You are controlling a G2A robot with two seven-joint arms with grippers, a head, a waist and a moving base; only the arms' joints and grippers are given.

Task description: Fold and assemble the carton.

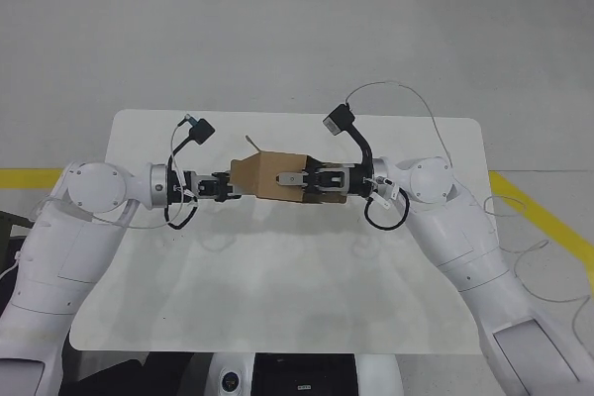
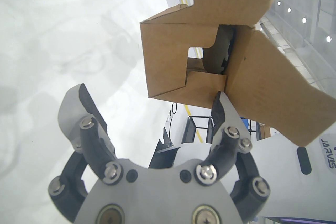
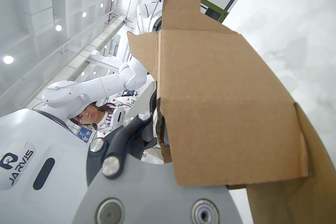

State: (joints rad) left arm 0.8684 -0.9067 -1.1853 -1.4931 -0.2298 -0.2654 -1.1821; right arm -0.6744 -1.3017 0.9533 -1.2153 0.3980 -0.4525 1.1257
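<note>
Pinched half-folded carton point(image 1: 272, 176) wall with right tool point(image 1: 299, 181), above the white surface point(image 1: 277, 297); held left tool point(image 1: 228, 187) spread wide, touching a carton flap with one fingertip point(image 2: 220, 107).

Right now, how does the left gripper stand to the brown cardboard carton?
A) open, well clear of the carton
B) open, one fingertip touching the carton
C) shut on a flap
B: in the left wrist view the left gripper is spread open, with one fingertip against an edge of the brown cardboard carton.
</note>
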